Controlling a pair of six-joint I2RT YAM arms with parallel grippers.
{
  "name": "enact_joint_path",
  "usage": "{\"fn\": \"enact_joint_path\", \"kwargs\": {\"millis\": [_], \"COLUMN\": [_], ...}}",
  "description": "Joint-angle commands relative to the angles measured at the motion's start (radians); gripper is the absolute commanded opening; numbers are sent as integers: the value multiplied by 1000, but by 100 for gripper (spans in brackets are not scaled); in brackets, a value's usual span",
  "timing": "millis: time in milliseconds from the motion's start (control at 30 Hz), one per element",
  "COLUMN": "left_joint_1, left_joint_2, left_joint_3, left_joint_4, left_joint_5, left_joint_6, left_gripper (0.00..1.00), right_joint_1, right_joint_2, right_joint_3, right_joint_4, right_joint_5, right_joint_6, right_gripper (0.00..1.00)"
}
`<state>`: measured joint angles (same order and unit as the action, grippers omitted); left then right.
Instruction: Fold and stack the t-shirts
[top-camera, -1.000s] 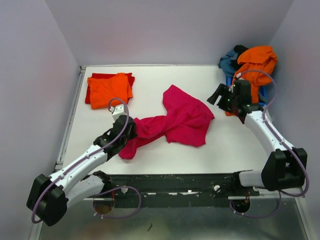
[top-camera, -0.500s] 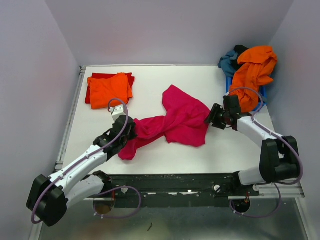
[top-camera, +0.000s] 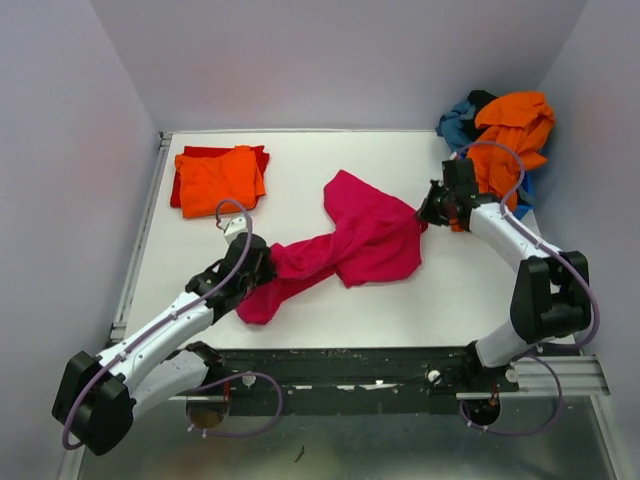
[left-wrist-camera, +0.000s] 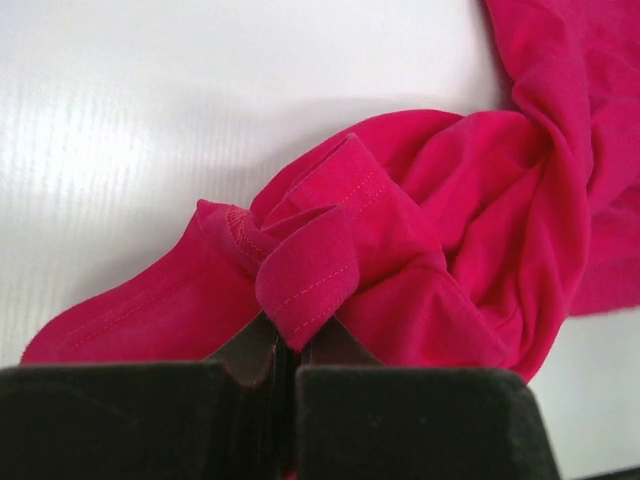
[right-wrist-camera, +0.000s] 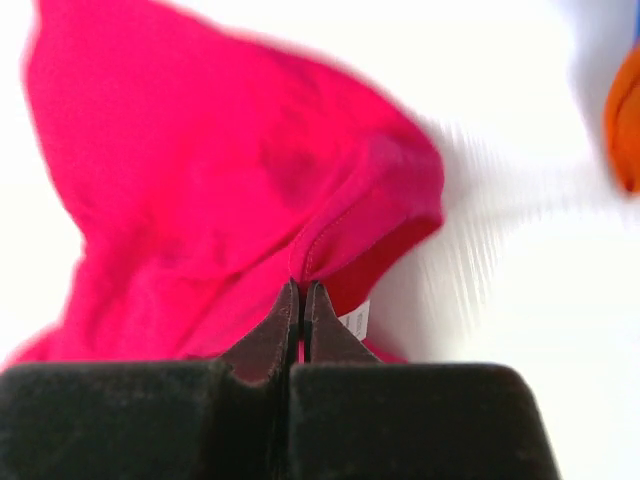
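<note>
Setting: robotics laboratory test cell. Enclosure: a plain pale lilac back wall (top-camera: 340, 60), left wall (top-camera: 60, 200) and right wall (top-camera: 605, 170) box in a white desk (top-camera: 300, 160) on three sides. Equipment: a left arm (top-camera: 160, 335) and a right arm (top-camera: 520, 250), white and black, mounted on a dark metal rail (top-camera: 350, 365) at the desk's near edge. A purple cable (top-camera: 248, 225) loops loose along the arms, and grey sheet metal (top-camera: 400, 450) lies below the rail. Goods on the desk: a magenta t-shirt (top-camera: 365, 235) lies mid-desk. A folded orange t-shirt (top-camera: 215, 178) lies on a red t-shirt (top-camera: 215, 150) at the far left. A heap of tees (top-camera: 510, 130) sits over a blue bin (top-camera: 524, 190) at the far right.
</note>
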<state>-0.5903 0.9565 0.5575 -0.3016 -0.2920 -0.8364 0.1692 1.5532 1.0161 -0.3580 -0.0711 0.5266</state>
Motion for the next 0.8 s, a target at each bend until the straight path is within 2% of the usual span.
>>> {"fn": "enact_joint_path", "kwargs": {"millis": [0,133,300,333,367,400,433,467,500,533,600,767], "left_joint_1": [-15,-109,-308,-347,-377,-409,-430,-436,-436,-434,-393,-188], "left_joint_2": [-81,-99,-67,-46,-24,0,20,40,53,59,68,154], "left_joint_3": [-47,-67,-80,-76,-68,-58,-39,-16,20,69,172,367], "left_joint_4": [-62,-111,-90,-84,-70,-68,-71,-95,-134,-184,-261,-266], "left_joint_5": [161,212,209,211,212,209,199,182,130,70,-11,-12], "left_joint_6": [-102,-162,-239,-247,-248,-247,-236,-213,-189,-150,-60,141], "left_gripper": [0,0,0,4,11,34,61,81,94,99,99,95], "right_joint_1": [-34,-69,-69,-69,-69,-69,-69,-69,-69,-69,-68,-44], "right_joint_2": [57,187,356,373,389,396,403,397,372,332,233,-14], "right_joint_3": [221,490,781,818,841,864,878,874,837,782,625,195], "right_joint_4": [-97,-165,-228,-219,-205,-203,-203,-213,-211,-185,-129,-4], "right_joint_5": [117,102,93,87,77,47,21,11,8,-5,-27,-62], "right_joint_6": [-40,-62,-77,-86,-99,-109,-128,-135,-131,-129,-114,-60], "right_gripper": [1,1,1,1,5,20,56,85,96,96,94,78]}}
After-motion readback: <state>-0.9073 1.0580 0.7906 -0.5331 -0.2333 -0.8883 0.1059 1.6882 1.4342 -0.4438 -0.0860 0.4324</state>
